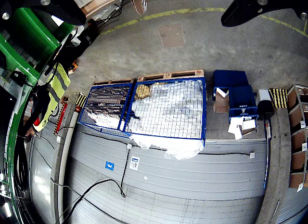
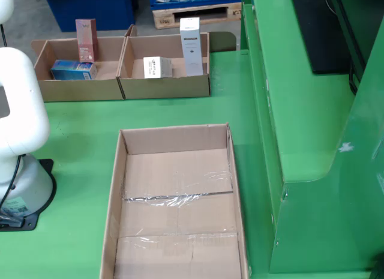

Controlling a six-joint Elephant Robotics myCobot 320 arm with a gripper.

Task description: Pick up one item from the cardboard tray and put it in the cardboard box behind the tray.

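In the still view from the side, two shallow cardboard trays stand at the back of the green table. The left tray (image 2: 66,90) holds a tall pink carton (image 2: 86,39) and a flat blue box (image 2: 73,69). The right tray (image 2: 165,87) holds a small white box (image 2: 157,67) and a tall white-grey carton (image 2: 191,46). A large empty cardboard box (image 2: 117,189) lies in the foreground. My gripper (image 1: 154,5) appears only in the view that rides on it. Its black fingers (image 1: 262,7) are spread wide with nothing between them, over the warehouse floor and away from the trays.
The arm's white base (image 2: 21,147) stands at the left of the side view. A raised green wall (image 2: 300,111) runs along the table's right. The gripper view shows a blue wire cage (image 1: 159,108) on pallets, blue crates (image 1: 236,91) and a green frame (image 1: 29,36).
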